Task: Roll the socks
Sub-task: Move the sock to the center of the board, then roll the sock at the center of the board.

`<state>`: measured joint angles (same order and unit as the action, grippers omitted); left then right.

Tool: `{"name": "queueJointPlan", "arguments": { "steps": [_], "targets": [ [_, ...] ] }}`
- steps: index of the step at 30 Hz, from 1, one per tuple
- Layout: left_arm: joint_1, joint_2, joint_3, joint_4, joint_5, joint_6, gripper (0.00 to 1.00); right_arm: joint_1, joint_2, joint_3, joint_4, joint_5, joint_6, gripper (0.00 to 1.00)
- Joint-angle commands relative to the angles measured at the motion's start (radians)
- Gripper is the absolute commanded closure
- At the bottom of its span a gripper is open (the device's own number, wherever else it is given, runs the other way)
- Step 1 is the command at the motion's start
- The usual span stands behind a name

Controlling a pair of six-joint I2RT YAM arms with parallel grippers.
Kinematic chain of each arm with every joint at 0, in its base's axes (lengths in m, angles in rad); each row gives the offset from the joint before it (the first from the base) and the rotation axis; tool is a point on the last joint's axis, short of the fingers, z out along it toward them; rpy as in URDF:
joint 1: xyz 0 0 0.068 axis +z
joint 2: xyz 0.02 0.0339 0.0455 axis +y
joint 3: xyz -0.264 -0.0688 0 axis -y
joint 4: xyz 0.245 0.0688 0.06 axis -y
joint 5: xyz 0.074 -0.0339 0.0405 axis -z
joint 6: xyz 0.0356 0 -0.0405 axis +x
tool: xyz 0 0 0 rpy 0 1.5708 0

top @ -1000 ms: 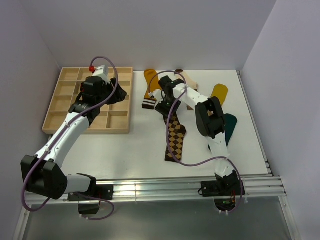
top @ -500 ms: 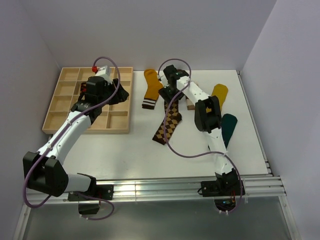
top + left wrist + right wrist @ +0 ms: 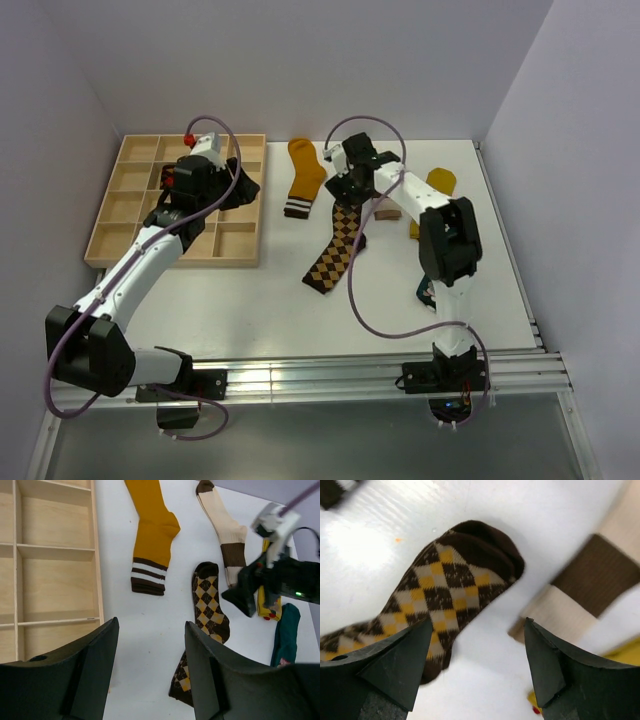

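A brown/orange argyle sock (image 3: 335,248) lies slantwise mid-table. My right gripper (image 3: 346,190) hangs open and empty just above its far end (image 3: 450,580), with the fingertips' midpoint (image 3: 477,625) over bare table between it and the cream sock with brown bands (image 3: 590,585). A mustard sock with striped cuff (image 3: 303,178) lies to the left. A yellow sock (image 3: 438,182) lies to the right; its red mark (image 3: 270,615) shows in the left wrist view. The teal sock (image 3: 286,635) is mostly hidden under the right arm in the top view. My left gripper (image 3: 240,185) is partly open and empty (image 3: 150,630) by the tray's right edge.
A wooden tray with several compartments (image 3: 130,200) stands at the back left; its right wall (image 3: 97,555) is below my left gripper. The right arm and its purple cable (image 3: 365,310) arch over the right half of the table. Walls close in the back and both sides.
The argyle sock has gone from straight to slanting, its near end shifted left. The right gripper has moved toward the back, and its elbow has swung right over the teal sock. The left arm has barely moved.
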<state>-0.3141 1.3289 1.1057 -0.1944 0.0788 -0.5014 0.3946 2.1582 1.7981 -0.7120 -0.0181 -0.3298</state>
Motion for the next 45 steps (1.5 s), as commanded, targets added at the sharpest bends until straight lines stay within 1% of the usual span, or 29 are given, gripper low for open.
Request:
{"name": "queueJointPlan", "arguments": {
  "steps": [1, 4, 5, 6, 7, 8, 9, 11, 13, 14, 17, 19, 22, 26, 30, 39, 45],
  "targets": [
    [-0.005, -0.069, -0.01, 0.09, -0.034, -0.04, 0.39, 0.009, -0.219, -0.087, 0.163, 0.0, -0.043, 0.19],
    [-0.005, -0.1, 0.005, 0.099, -0.074, -0.061, 0.39, 0.038, -0.287, -0.173, 0.131, -0.048, -0.057, 0.19],
    [-0.005, -0.106, 0.022, 0.096, -0.074, -0.068, 0.39, 0.055, -0.343, -0.212, 0.143, -0.04, -0.069, 0.19],
    [-0.005, -0.114, 0.028, 0.089, -0.112, -0.072, 0.39, 0.078, -0.372, -0.306, 0.158, -0.019, -0.081, 0.19],
    [-0.005, -0.122, 0.037, 0.087, -0.114, -0.072, 0.39, 0.108, -0.401, -0.359, 0.176, 0.003, -0.093, 0.2],
    [-0.005, -0.123, 0.061, 0.075, -0.135, -0.075, 0.39, 0.175, -0.459, -0.455, 0.222, 0.038, -0.109, 0.2],
    [-0.005, -0.125, 0.072, 0.067, -0.143, -0.083, 0.39, 0.208, -0.478, -0.492, 0.233, 0.044, -0.107, 0.21],
    [-0.005, -0.129, 0.097, 0.052, -0.163, -0.083, 0.39, 0.278, -0.503, -0.538, 0.237, 0.024, -0.091, 0.28],
    [-0.005, -0.137, 0.106, 0.038, -0.175, -0.083, 0.39, 0.309, -0.523, -0.58, 0.233, 0.023, -0.077, 0.32],
    [-0.005, -0.14, 0.114, 0.036, -0.178, -0.081, 0.39, 0.326, -0.529, -0.594, 0.238, 0.023, -0.063, 0.36],
    [-0.003, -0.143, 0.123, 0.029, -0.18, -0.074, 0.39, 0.404, -0.555, -0.651, 0.255, 0.055, -0.045, 0.38],
    [-0.005, -0.14, 0.125, 0.027, -0.174, -0.075, 0.39, 0.458, -0.549, -0.657, 0.256, 0.082, -0.028, 0.38],
    [-0.005, -0.14, 0.121, 0.03, -0.165, -0.075, 0.39, 0.49, -0.528, -0.66, 0.252, 0.083, -0.002, 0.42],
    [-0.005, -0.146, 0.117, 0.024, -0.166, -0.071, 0.39, 0.521, -0.515, -0.674, 0.253, 0.104, 0.011, 0.42],
    [-0.005, -0.145, 0.117, 0.024, -0.16, -0.065, 0.39, 0.532, -0.494, -0.661, 0.23, 0.089, 0.031, 0.43],
    [-0.005, -0.131, 0.106, 0.035, -0.149, -0.063, 0.39, 0.54, -0.425, -0.664, 0.246, 0.089, 0.043, 0.44],
    [-0.005, -0.111, 0.102, 0.041, -0.139, -0.06, 0.39, 0.552, -0.42, -0.674, 0.249, 0.09, 0.049, 0.44]
  ]
}}
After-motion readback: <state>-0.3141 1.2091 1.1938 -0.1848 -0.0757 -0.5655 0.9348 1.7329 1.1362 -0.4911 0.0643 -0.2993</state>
